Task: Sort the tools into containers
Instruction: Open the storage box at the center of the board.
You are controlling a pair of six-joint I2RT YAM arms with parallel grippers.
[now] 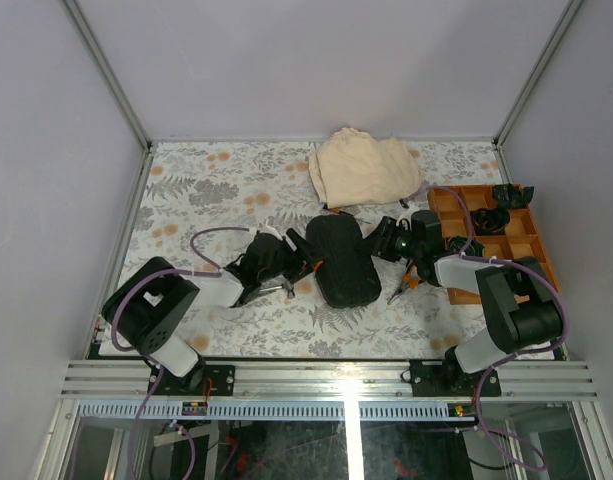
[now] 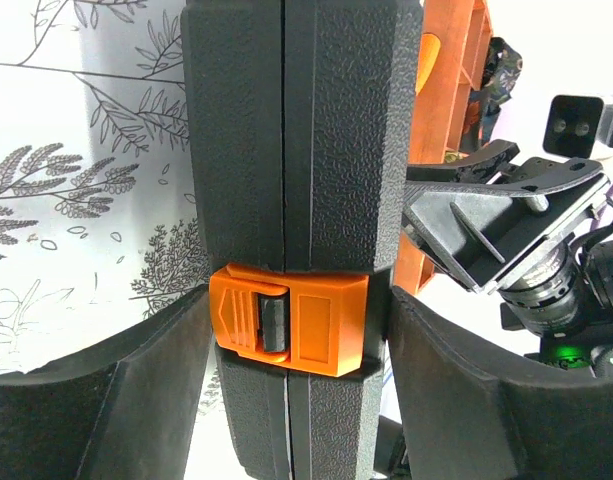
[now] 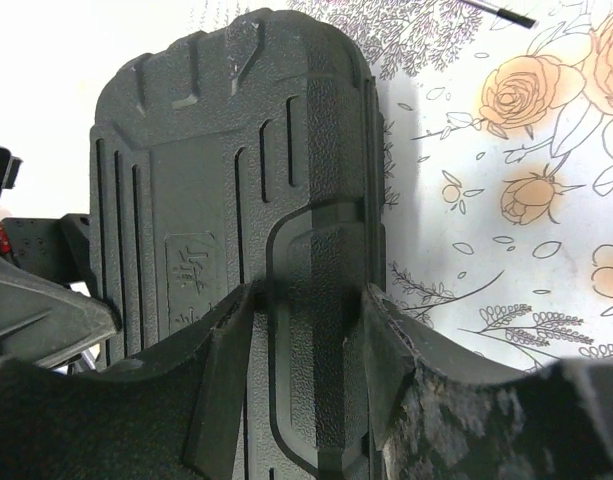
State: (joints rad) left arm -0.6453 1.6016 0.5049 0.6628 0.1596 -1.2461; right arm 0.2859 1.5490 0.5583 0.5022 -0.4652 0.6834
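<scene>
I see the floral-covered table carrying a black case, closed, between the left gripper and the right gripper. Beyond both grippers lies a crumpled beige cloth. Outboard of the right gripper sits an orange tray with compartments. A small orange-handled tool lies just nearside of it.

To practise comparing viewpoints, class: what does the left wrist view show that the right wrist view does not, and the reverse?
Left wrist only: the orange latch across the seam of the black case, and an orange tray beyond. Right wrist only: the lid's moulded ribs and orange roses on the table cover. Both: that closed case, straddled by the left hand in one, the right hand in the other.
</scene>
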